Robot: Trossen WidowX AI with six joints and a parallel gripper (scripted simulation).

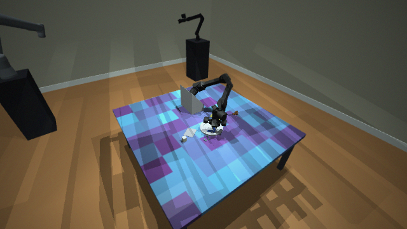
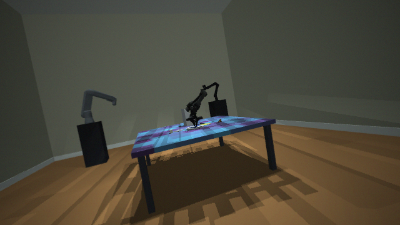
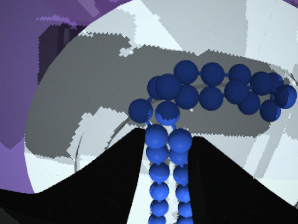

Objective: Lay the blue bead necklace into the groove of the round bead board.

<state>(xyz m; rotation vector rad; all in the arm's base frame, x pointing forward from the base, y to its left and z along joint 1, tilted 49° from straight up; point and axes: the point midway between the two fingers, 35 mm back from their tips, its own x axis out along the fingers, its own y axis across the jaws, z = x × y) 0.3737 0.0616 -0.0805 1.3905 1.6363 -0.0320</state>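
Note:
The blue bead necklace point(image 3: 212, 74) lies bunched over the round white bead board point(image 3: 50, 172) point(image 1: 202, 128), its far part in a narrow double row toward the right of the wrist view. Two strands run side by side between the fingers and out at the bottom edge. My gripper point(image 3: 166, 141) point(image 1: 214, 126) point(image 2: 195, 125) points down over the board and is shut on these two strands. The groove shows only as a thin curved line left of the fingers. The wrist view cuts off the near end of the necklace, and I cannot tell how high the held beads are.
A grey upright panel point(image 1: 191, 102) point(image 2: 184, 117) stands behind the board. A flat pale piece point(image 1: 190, 132) and a small pale cube point(image 1: 184, 138) point(image 2: 170, 131) lie left of it. A small orange-brown object point(image 1: 235, 112) point(image 2: 219, 120) lies behind right. Small clear items lie before the board.

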